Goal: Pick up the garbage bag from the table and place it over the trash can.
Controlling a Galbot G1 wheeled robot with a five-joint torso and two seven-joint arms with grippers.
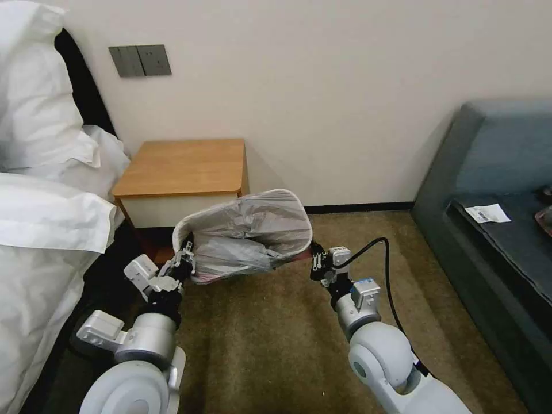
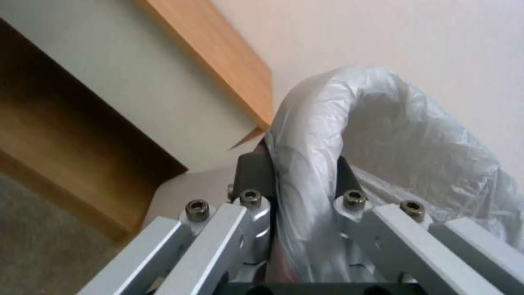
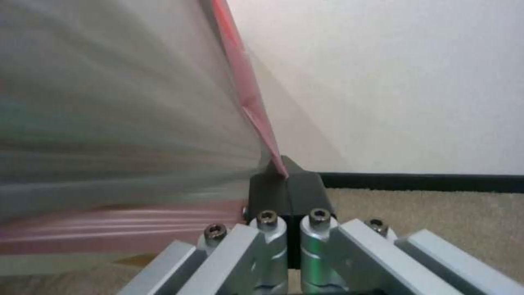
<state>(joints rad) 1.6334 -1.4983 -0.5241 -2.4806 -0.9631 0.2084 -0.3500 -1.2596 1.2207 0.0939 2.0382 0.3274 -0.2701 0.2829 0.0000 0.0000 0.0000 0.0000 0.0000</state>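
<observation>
The trash can (image 1: pixel 183 225), tilted with its mouth facing the robot and upward, is held above the carpet (image 1: pixel 270 339) just in front of the table (image 1: pixel 183 167), its long axis running left to right between the two arms. Bare carpet lies open toward the robot and to the right as far as the sofa (image 1: pixel 494 190); the bed (image 1: pixel 40 230) closes in the left side. The garbage bag (image 1: pixel 253 230) is stretched across the can's mouth, grey, translucent and crinkled, sagging inward, its pink-red band at the near lower edge. The left gripper (image 1: pixel 185 257) is clamped on the bag-covered rim at the can's left end. The right gripper (image 1: pixel 315 261) pinches the bag's pink-red edge at the right end, fingers (image 3: pixel 284 192) pressed together.
</observation>
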